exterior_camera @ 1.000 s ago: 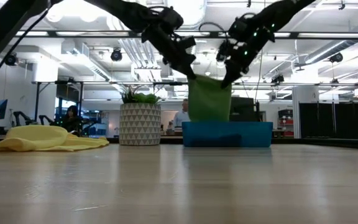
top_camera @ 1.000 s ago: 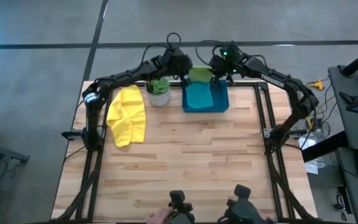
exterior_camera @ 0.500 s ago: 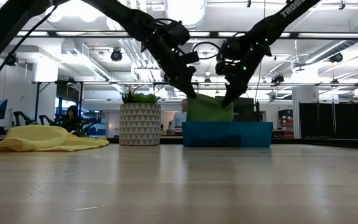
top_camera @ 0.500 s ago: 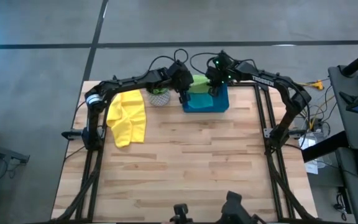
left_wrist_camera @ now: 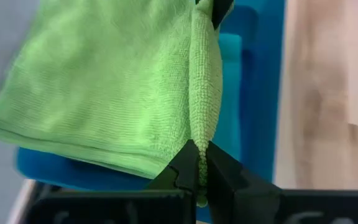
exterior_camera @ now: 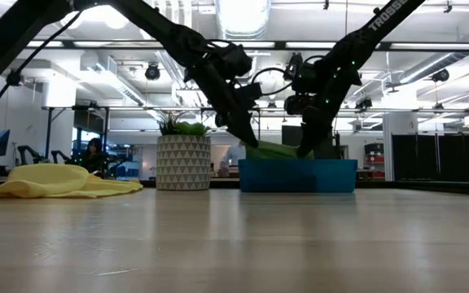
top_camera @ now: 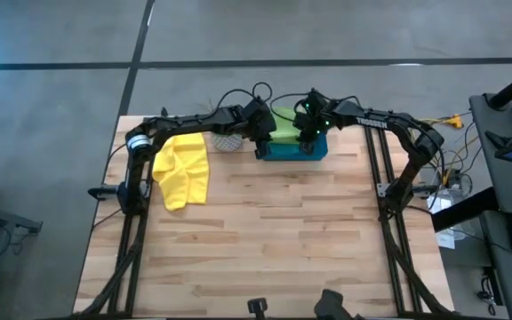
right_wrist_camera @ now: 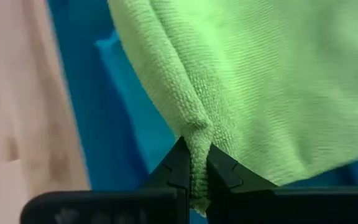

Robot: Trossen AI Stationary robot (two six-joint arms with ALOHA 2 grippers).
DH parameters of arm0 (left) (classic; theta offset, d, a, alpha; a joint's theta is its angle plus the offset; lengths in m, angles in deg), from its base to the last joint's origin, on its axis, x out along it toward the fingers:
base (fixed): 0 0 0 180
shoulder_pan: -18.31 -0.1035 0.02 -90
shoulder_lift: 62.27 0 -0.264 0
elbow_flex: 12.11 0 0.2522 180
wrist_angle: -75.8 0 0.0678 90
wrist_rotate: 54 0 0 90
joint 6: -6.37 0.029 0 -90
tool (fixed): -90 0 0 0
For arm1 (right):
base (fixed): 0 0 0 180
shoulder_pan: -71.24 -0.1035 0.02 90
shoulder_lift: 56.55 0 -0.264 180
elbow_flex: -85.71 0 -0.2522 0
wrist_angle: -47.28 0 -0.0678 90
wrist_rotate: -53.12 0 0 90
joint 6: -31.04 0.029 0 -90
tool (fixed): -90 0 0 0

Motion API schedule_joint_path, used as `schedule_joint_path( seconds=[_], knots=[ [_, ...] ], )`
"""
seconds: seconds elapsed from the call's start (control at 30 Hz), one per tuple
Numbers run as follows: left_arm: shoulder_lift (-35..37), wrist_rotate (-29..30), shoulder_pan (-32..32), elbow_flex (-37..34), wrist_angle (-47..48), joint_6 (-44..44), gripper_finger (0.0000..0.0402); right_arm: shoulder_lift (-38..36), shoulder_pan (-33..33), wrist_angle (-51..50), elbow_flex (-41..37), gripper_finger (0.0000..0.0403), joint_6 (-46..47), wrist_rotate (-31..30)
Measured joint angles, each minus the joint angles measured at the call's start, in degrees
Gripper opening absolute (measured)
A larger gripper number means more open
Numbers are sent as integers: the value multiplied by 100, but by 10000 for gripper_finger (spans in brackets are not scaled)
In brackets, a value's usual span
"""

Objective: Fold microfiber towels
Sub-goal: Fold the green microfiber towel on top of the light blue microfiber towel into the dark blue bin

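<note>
A folded light green towel (top_camera: 284, 123) lies low over the teal-blue tray (top_camera: 293, 149) at the table's far edge. It also shows in the low view (exterior_camera: 279, 151). My left gripper (top_camera: 265, 135) is shut on its left near corner. My right gripper (top_camera: 306, 133) is shut on its right near corner. A teal cloth (left_wrist_camera: 230, 93) lies in the tray under it. The yellow towel (top_camera: 182, 165) lies crumpled at the table's left. My left gripper pinches the green towel's folded edge at a corner (left_wrist_camera: 199, 147) between its two fingers, slanting down from above. The edge runs straight away from the fingers. My right gripper pinches the other near corner (right_wrist_camera: 194, 144), several layers bunched, also slanting down from above. The towel spreads over the tray.
A white patterned pot with a green plant (top_camera: 228, 139) stands just left of the tray, close to my left arm. The tray's walls (exterior_camera: 298, 174) stand below both grippers. Bare wood (top_camera: 274, 240) stretches toward the near edge.
Both grippers have gone down and toward the table's near edge, still shut on the green towel. The towel hung upright above the tray a second ago. Now it is down in the tray, lying nearly flat, with only a low hump above the rim.
</note>
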Motion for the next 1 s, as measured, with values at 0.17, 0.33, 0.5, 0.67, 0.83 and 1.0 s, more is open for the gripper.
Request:
schedule_joint_path(
  seconds=[0.17, 0.33, 0.5, 0.67, 0.83, 1.0],
  knots=[
    [0, -213, 10, -64, 8, -264, 0, 0, -157, 118, -210, 13, 122, 114],
    [0, -516, 9, -104, 14, -262, 14, 0, -227, 150, -335, 13, 168, 401],
    [5, -682, 9, -187, 20, -266, 73, -9, -225, 90, -369, 42, 258, 574],
    [128, -692, -6, -186, 190, -269, 130, -186, -225, -269, -169, 109, 267, 604],
    [319, -645, -39, -183, -83, -264, 146, -571, -177, -242, 16, 163, 254, 605],
    [177, -665, -52, -191, -364, -265, 145, -599, -60, 143, 4, 180, 220, 601]
  ],
)
